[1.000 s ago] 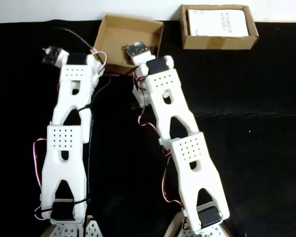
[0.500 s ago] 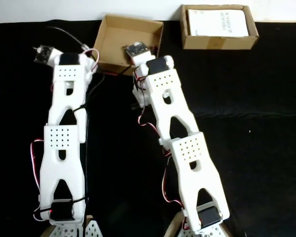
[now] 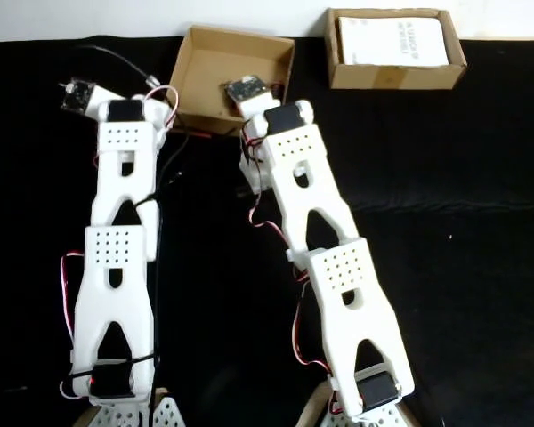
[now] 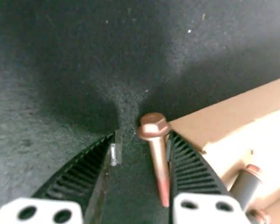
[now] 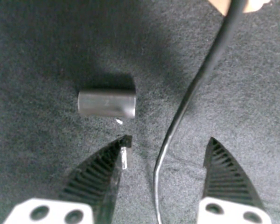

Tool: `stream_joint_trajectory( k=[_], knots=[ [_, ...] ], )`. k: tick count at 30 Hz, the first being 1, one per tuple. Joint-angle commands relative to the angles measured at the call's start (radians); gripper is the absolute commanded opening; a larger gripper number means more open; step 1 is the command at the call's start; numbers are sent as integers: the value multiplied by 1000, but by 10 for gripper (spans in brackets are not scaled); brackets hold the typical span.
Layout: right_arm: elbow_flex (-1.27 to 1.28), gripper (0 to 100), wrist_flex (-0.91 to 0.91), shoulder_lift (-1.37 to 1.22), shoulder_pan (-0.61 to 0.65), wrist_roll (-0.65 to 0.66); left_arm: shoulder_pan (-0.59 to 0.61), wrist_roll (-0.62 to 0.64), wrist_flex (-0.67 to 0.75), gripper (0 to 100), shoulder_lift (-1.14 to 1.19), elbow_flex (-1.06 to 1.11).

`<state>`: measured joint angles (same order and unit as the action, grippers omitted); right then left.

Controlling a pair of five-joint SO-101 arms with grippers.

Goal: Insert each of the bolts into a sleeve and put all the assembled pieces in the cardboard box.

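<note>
**Both sets of fingers spread, bolt at the left, sleeve at the right**

The left gripper (image 4: 142,138) had its ribbed black fingers (image 4: 84,172) spread wide. A copper-coloured bolt (image 4: 155,154) with a hexagonal flanged head lay along the inner face of one finger, apart from the other, so nothing was clamped. Its head sat level with the fingertips and its shank ran back toward the wrist. Just beside that finger stood the wall of the cardboard box (image 4: 233,116). Inside the box lay an assembled piece (image 4: 245,184), a grey sleeve with a copper bolt head showing at its end.

The right gripper (image 5: 169,139) was also released, its fingers (image 5: 224,172) wide apart over the table (image 5: 46,56). A short, smooth, dark grey sleeve (image 5: 106,103) lay on its side near one fingertip, touching neither. A black cable (image 5: 196,88) ran across the cloth between the two fingers.

In the high view the cardboard box (image 3: 205,71) sat at the upper middle of the frame on the black table. A second box (image 3: 338,76) at the upper right held a white printed sheet (image 3: 392,40).
</note>
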<state>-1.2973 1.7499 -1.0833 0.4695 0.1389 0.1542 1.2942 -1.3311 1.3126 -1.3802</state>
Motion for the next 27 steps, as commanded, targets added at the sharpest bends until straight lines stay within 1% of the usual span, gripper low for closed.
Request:
stream_joint_trajectory(
  k=[1,6,14,17,23,27],
  knots=[
    [-38,242,2,44,-12,11,-5,3,37,152,8,-31],
    [-36,242,2,44,-12,11,-16,0,54,150,15,-31],
    [-36,242,2,44,-12,11,-76,-2,17,149,18,-24],
    [-36,242,2,44,-12,11,-84,-9,3,120,18,-24],
    [-42,242,4,44,-13,11,-77,-239,0,69,25,-24],
    [-44,242,4,44,-13,11,-65,-411,-69,24,24,-36]
  ],
)
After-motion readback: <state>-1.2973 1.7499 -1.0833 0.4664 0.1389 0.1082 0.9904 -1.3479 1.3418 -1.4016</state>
